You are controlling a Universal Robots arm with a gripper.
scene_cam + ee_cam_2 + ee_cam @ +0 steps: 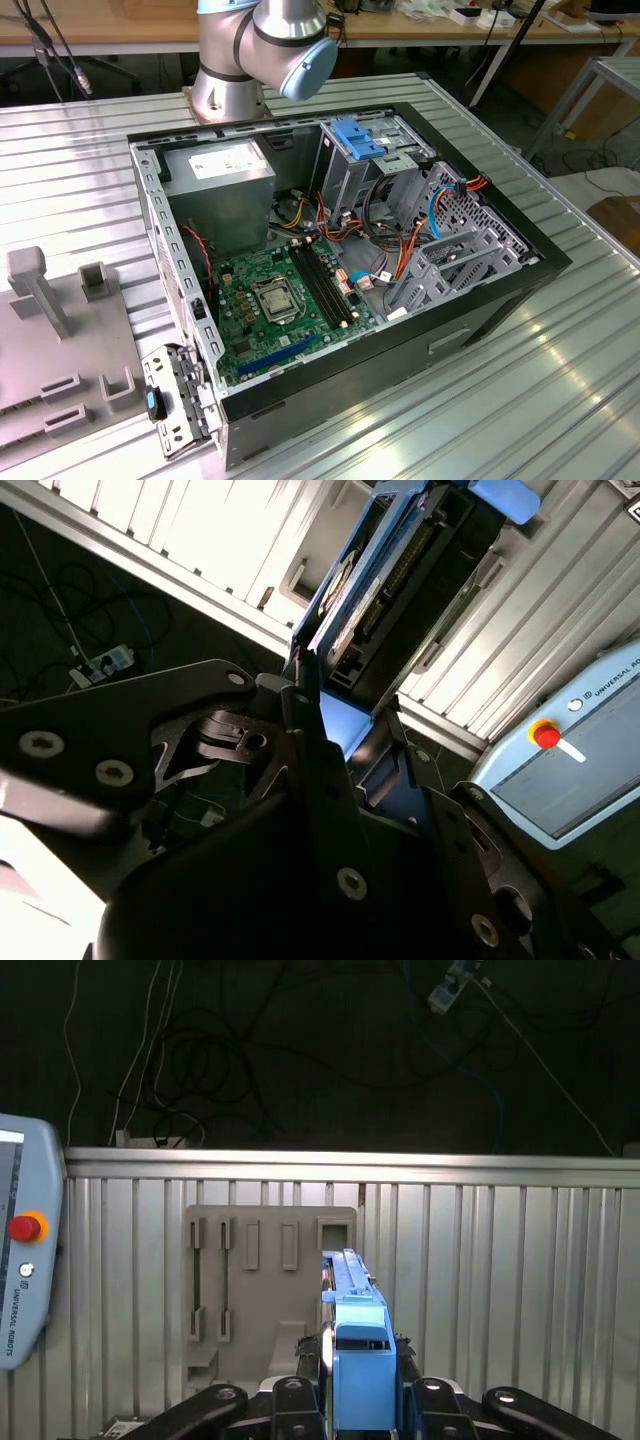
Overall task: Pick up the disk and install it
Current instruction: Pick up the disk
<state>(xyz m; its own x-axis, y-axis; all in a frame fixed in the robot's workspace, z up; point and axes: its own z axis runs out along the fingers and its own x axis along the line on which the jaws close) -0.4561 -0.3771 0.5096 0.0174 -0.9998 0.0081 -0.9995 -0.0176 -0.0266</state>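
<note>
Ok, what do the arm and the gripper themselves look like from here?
In the exterior view the arm is silver-grey metal with thick, rounded cylindrical joints, one closed by a light-blue cap. In the first wrist view the gripper is matte black, built from flat angular linkage plates fastened with small silver screws.
</note>
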